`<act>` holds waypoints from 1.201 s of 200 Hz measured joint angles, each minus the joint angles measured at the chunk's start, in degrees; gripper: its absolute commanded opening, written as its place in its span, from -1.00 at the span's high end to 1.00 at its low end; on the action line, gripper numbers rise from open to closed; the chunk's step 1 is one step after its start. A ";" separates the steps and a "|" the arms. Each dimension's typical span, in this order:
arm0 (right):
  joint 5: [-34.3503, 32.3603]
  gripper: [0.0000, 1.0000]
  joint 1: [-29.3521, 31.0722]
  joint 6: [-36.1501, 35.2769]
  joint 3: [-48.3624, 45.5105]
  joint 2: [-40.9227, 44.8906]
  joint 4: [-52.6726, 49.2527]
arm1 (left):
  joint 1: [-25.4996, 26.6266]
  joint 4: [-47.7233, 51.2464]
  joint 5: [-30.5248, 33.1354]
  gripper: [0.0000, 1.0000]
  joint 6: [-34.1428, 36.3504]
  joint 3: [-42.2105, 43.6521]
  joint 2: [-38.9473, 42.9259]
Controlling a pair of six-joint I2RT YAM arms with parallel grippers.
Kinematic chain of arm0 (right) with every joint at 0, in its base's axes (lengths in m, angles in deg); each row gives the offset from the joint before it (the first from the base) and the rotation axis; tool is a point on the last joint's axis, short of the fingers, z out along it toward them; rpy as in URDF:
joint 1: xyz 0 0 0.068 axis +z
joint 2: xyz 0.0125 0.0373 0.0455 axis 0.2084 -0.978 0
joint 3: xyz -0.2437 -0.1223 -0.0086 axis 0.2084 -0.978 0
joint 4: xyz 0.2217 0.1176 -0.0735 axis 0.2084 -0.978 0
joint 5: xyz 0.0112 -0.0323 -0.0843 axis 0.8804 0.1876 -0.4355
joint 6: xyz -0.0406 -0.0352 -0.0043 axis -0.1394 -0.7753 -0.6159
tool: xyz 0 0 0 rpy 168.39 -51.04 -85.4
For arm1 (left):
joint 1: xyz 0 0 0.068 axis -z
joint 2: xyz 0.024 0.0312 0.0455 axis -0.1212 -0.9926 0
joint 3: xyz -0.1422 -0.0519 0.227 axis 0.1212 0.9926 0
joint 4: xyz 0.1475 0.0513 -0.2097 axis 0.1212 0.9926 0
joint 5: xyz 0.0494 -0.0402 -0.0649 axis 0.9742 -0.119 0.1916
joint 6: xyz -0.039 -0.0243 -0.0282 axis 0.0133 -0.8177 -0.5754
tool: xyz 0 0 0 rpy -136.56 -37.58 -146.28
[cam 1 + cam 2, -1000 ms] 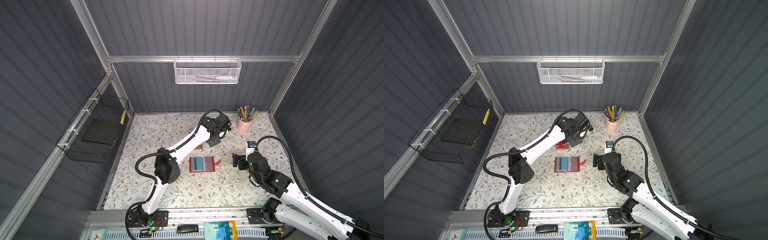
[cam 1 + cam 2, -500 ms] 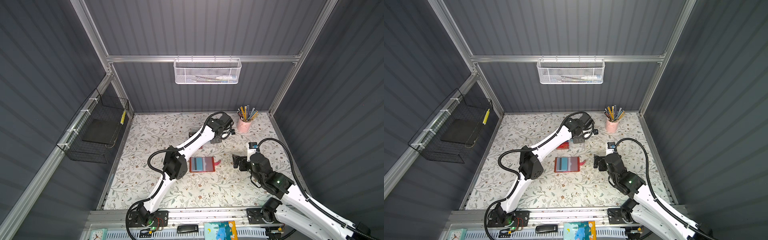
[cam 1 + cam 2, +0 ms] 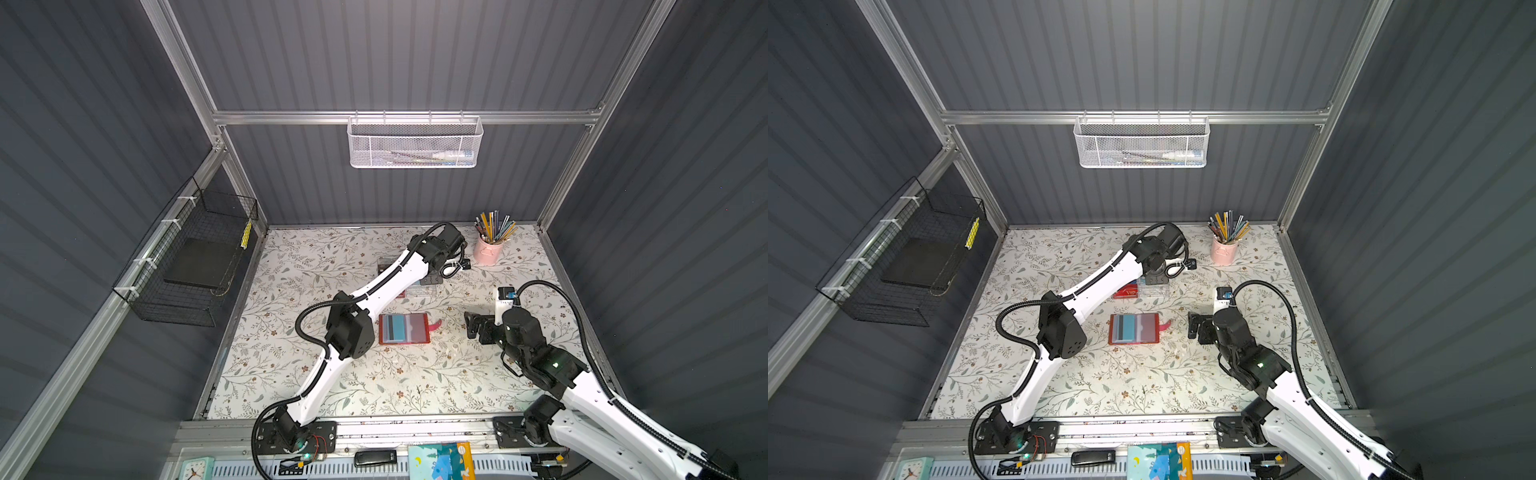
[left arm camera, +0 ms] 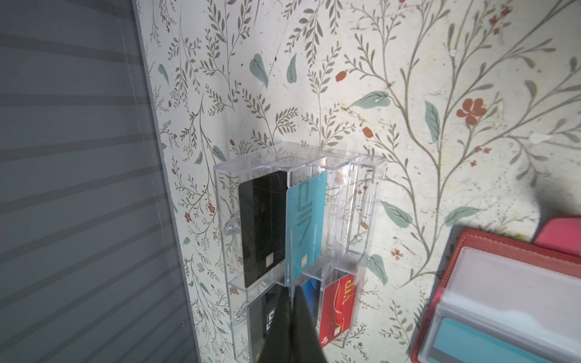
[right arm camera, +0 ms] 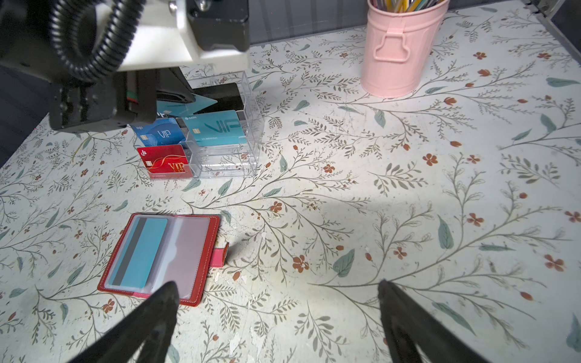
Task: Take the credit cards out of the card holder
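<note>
The red card holder (image 3: 405,328) (image 3: 1133,328) lies open mid-table. A light-blue credit card (image 5: 141,251) sits in one sleeve and the other sleeve (image 5: 191,248) looks empty. My left gripper (image 4: 290,287) hangs over the clear rack (image 5: 226,157), shut on a thin teal credit card (image 5: 188,105) that I see edge-on between its fingertips. Another teal credit card (image 4: 306,217) stands in the rack beside a black one. My right gripper (image 5: 278,283) hovers open just right of the holder, nothing between its fingers.
The rack also holds black (image 4: 262,226), blue (image 5: 160,135) and red (image 5: 166,163) VIP cards. A pink pencil cup (image 3: 488,249) stands at the back right, close to my left wrist. The back wall runs just behind the rack. A black wire basket (image 3: 195,266) hangs on the left wall.
My left arm has swung its shut gripper back and to the right, over the rack. The right gripper has stayed open and shifted only slightly beside the holder.
</note>
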State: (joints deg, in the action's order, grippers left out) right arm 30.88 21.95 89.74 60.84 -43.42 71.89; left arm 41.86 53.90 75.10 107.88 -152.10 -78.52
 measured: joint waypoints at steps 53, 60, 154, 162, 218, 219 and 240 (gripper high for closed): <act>1.55 -0.98 -0.20 0.20 -0.02 0.00 0.35 | 0.46 0.04 0.02 1.00 -0.04 0.00 0.00; 1.68 -0.98 -0.20 0.24 -0.02 0.00 0.35 | 0.61 0.04 0.04 1.00 -0.07 0.00 0.00; 2.95 -0.98 -0.42 1.03 -1.18 1.51 1.03 | 1.79 0.02 0.22 1.00 -0.20 0.00 -0.37; 3.08 -0.98 -0.42 1.03 -1.31 1.49 1.11 | 1.79 0.00 0.31 1.00 -0.17 0.00 -0.55; 4.04 -0.98 -0.42 1.05 -1.60 1.44 1.36 | 1.73 -1.16 0.98 1.00 0.44 0.02 -2.54; 4.04 -0.98 -0.42 1.05 -1.60 1.44 1.38 | 1.73 -1.18 0.98 1.00 0.46 0.02 -2.58; 4.44 -0.98 -0.42 1.05 -1.60 1.44 1.66 | 1.73 -1.36 1.14 1.00 1.09 0.02 -3.19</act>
State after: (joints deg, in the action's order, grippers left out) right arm 35.32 21.53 90.79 59.25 -41.98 73.56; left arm 43.58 52.54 76.23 108.97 -152.08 -81.71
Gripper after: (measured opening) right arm 0.989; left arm 0.048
